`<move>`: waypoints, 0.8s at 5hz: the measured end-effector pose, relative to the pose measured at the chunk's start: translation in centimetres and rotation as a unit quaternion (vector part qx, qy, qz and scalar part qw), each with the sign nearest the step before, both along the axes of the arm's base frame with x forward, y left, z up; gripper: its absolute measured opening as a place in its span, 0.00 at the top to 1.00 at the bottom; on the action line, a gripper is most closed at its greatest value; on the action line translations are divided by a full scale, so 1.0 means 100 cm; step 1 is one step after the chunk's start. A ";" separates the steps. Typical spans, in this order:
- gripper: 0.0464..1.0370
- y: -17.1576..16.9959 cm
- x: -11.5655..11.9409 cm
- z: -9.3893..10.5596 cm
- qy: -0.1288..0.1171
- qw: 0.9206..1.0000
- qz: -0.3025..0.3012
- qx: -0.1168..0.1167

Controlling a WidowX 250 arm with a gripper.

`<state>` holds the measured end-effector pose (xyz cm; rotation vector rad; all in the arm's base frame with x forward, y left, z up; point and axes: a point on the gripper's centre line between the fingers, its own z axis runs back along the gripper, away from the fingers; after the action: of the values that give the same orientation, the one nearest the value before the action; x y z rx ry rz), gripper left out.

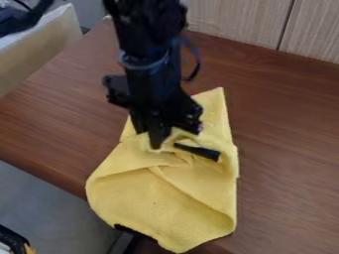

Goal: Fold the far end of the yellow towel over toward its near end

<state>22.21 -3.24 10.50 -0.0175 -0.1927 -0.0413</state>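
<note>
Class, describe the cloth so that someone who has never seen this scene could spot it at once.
Find the brown wooden table, then the black robot arm above it. Under the arm's lower end lies the cloth, rumpled and covering part of the table's edge. Its yellow stands out against black arm and brown wood.

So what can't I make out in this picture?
In the camera view:
- Whether the gripper grips the cloth: folds and its dark body hide it.
- What the black stick is: too small to tell.
- The table beneath: covered by the cloth.
- The black-and-orange thing, lower left: cut off by the edge.
</note>
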 end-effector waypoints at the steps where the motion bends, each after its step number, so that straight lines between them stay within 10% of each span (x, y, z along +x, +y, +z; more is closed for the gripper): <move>1: 0.98 0.000 -0.006 -0.017 0.008 1.000 -0.013 0.002; 2: 0.96 -0.001 -0.004 -0.023 0.014 1.000 -0.015 -0.004; 4: 0.53 -0.002 -0.002 -0.007 0.012 1.000 -0.008 0.005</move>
<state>21.99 -3.48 9.80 -0.0103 -0.1674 -0.0584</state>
